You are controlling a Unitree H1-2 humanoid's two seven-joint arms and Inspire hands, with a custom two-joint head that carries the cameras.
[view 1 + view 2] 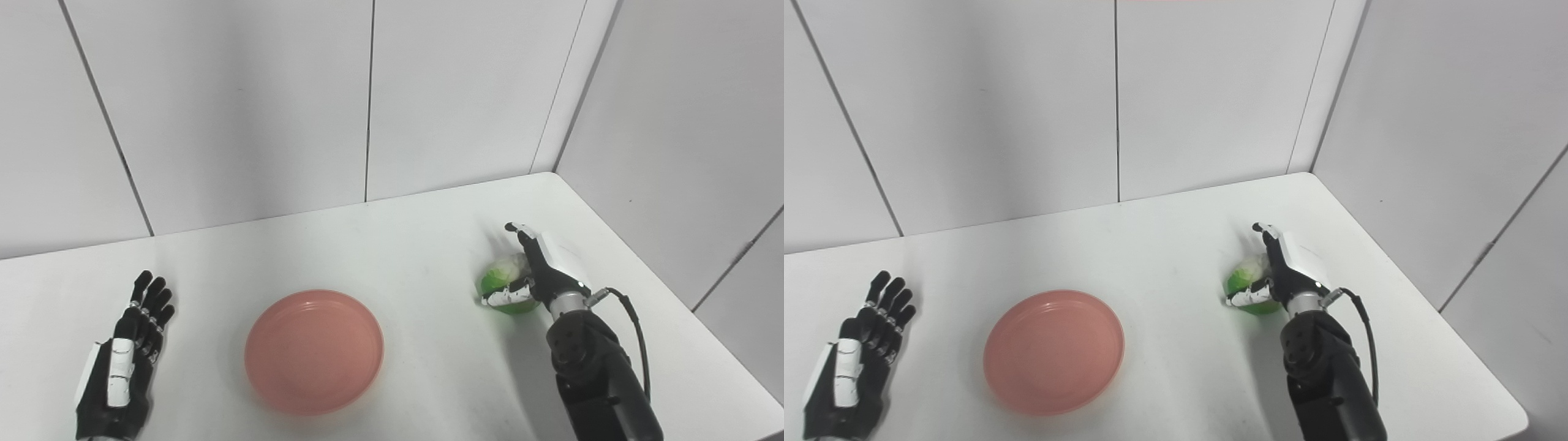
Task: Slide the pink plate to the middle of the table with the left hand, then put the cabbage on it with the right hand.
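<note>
nearest the camera, the left hand [125, 361] lies flat on the white desk [404, 245] at the left, fingers stretched out and slightly apart, holding nothing, well apart from the pink plate [314, 350]. the plate sits empty near the middle of the front half of the desk, so the sliding step looks done. a little farther back on the right, the right hand [539, 269] is open at the right side of the cabbage [503, 283], thumb across its near side and fingers stretched out toward the back; the cabbage seems to rest on the desk, and the hand has not yet closed on it. the step in hand appears to be the grasp of the cabbage. the next move calls for a firm hold on a round, likely slippery thing, a lift clear of the desk, then a carry leftward over the plate's raised rim before letting go. beyond, only plain white wall panels [245, 104]; no brand, label or writing can be read anywhere.
</note>
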